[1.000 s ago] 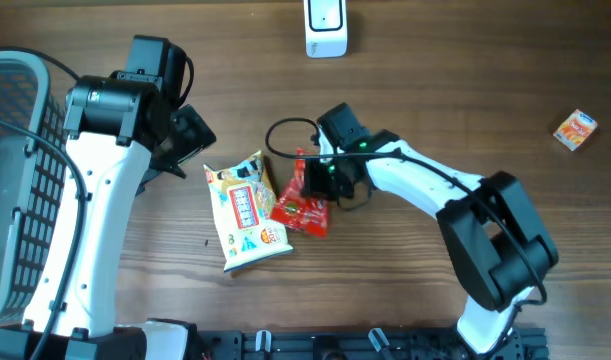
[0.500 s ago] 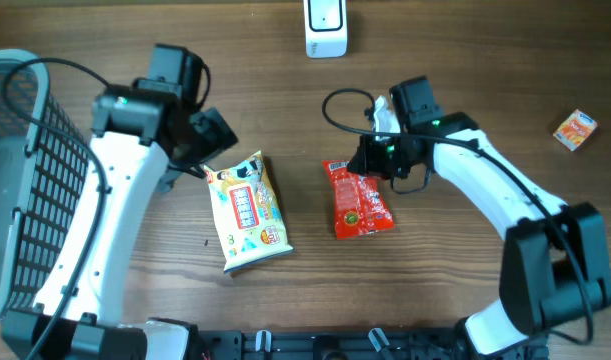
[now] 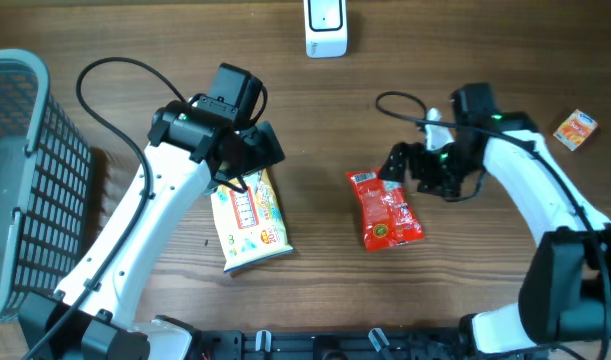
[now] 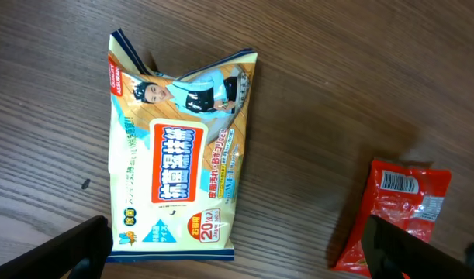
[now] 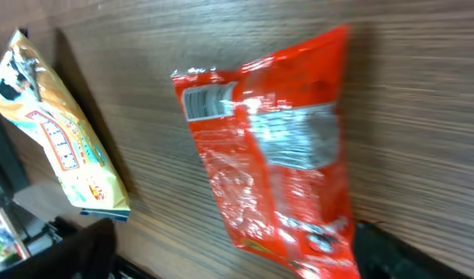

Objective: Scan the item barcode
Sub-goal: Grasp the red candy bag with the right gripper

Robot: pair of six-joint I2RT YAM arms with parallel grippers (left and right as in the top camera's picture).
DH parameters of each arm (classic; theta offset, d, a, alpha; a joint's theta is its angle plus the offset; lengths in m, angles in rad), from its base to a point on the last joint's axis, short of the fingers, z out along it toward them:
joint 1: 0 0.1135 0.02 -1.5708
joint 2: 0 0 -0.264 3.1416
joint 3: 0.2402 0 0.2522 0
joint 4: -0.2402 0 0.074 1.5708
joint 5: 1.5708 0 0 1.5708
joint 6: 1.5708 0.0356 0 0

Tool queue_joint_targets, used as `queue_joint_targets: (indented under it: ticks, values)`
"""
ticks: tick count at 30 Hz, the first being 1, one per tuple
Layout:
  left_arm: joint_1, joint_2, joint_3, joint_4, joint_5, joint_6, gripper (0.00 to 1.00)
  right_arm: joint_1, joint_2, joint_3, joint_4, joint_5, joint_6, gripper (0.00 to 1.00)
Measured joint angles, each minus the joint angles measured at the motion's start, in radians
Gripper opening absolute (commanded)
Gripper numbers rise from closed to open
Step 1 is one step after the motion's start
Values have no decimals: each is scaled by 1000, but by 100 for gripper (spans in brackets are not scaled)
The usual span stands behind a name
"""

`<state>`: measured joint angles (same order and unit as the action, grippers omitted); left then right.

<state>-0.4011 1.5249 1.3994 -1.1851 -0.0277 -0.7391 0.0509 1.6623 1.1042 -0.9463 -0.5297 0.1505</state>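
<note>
Red pack (image 3: 387,208) has shifted right w/ R arm; I'm seeing R gripper (image 3: 405,166) standing spread wide, off it, pack lying flat. L gripper (image 3: 247,165) is hanging spread above wipes pack (image 3: 249,214).

The overhead view's top edge crops the white scanner (image 3: 325,32).

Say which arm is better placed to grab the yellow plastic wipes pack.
Left: the left gripper hovers open above the yellow wipes pack; the right gripper is farther, by the red foil packet.
</note>
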Motion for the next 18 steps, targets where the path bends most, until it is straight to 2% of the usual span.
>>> queue_joint_targets:
  ticks: [5, 10, 14, 18]
  values:
    - [0, 0, 0, -1, 0, 0, 100, -105, 1, -53, 39, 3, -51, 100]
    - [0, 0, 0, 5, 0, 0, 100, -101, -13, -311, 306, -119, -6, 99]
    - [0, 0, 0, 4, 0, 0, 100, -57, -27, -365, 376, -171, 43, 79]
    - [0, 0, 0, -2, 0, 0, 100, 5, -27, -375, 387, -105, 130, 52]
